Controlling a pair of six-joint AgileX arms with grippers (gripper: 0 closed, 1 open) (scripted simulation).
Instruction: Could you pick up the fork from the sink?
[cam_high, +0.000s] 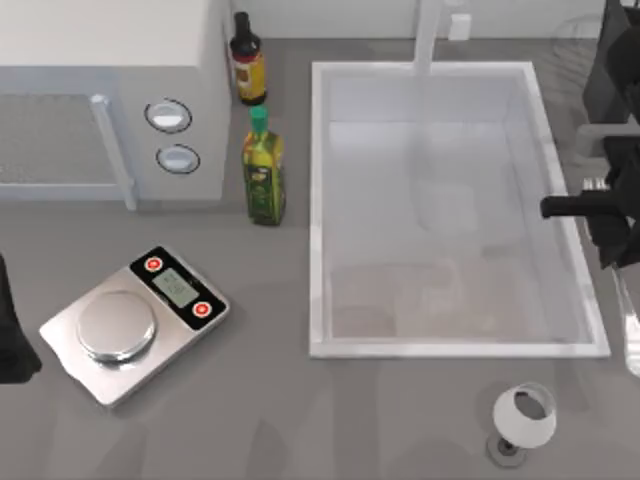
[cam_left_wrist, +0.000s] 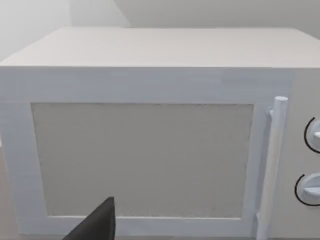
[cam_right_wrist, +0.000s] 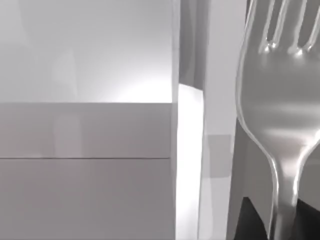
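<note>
The sink is a large white-rimmed basin in the right half of the table, with its faucet at the back. My right gripper hovers over the sink's right rim, shut on the shiny silver fork. In the right wrist view the fork stands close up with its tines upward, its handle running down between dark fingers, and the sink's pale rim is to the left of it. My left arm is parked at the table's left edge.
A white microwave stands at the back left and faces the left wrist camera. A dark bottle and a green oil bottle stand between microwave and sink. A kitchen scale lies front left, a white glass front right.
</note>
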